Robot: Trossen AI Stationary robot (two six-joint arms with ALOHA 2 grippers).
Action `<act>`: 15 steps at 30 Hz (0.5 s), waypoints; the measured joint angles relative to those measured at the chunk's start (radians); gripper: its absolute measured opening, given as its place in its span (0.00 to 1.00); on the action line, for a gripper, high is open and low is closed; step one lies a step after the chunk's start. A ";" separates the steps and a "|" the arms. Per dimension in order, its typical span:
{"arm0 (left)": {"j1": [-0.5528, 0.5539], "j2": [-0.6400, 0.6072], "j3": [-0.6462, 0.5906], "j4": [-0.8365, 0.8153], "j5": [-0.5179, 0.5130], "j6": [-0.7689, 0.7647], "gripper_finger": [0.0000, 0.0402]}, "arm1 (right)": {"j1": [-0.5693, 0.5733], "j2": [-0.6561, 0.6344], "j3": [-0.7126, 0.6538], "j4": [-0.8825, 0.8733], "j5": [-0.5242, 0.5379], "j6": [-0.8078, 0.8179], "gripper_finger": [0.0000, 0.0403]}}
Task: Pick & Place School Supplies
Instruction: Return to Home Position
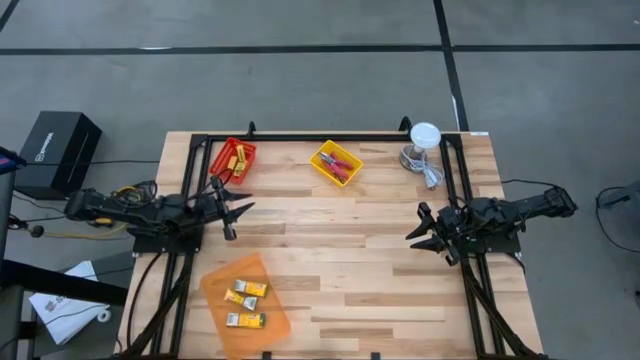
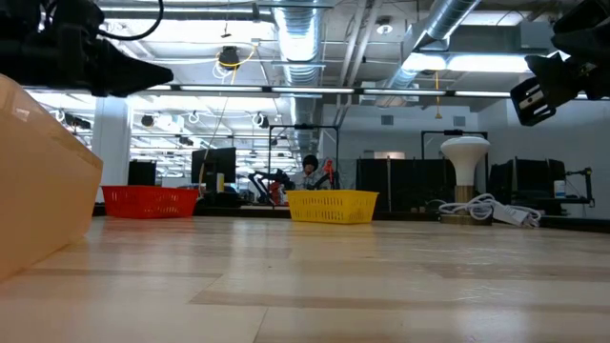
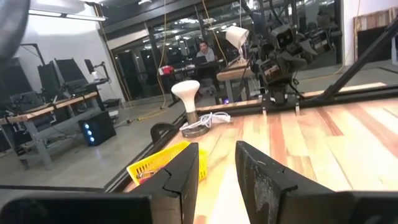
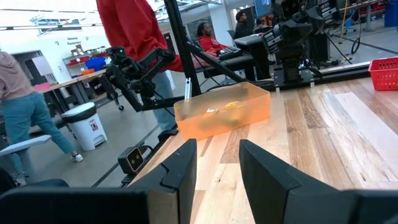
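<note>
Three yellow-and-white packs (image 1: pixel 245 303) lie in the orange tray (image 1: pixel 272 318) near the table's near-left corner. More yellow items (image 1: pixel 238 158) sit in the red tray (image 1: pixel 222 163) at the far left. Red-handled tools (image 1: pixel 340 166) lie in the yellow tray (image 1: pixel 324 153) at the far middle. My left gripper (image 1: pixel 240 218) (image 3: pixel 217 180) hovers open over the table's left side, between the red and orange trays. My right gripper (image 1: pixel 418 234) (image 4: pixel 217 165) hovers open over the right side. Each is apart from the supplies.
A white lamp-like object (image 1: pixel 425 135) with a coiled cable (image 1: pixel 430 172) stands at the far right corner. Black frame rails (image 1: pixel 455 190) run along both table sides. Bare wood (image 1: pixel 340 250) lies between the arms. People (image 4: pixel 22 106) move in the room beyond.
</note>
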 joint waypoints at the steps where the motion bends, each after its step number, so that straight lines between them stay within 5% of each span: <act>1: 0.000 0.005 0.000 0.000 0.000 0.000 0.25 | 0.000 0.000 0.000 0.000 0.000 0.000 0.28; 15: 0.000 0.050 0.000 0.000 0.001 0.000 0.25 | 0.000 0.000 0.000 0.000 0.000 0.000 0.28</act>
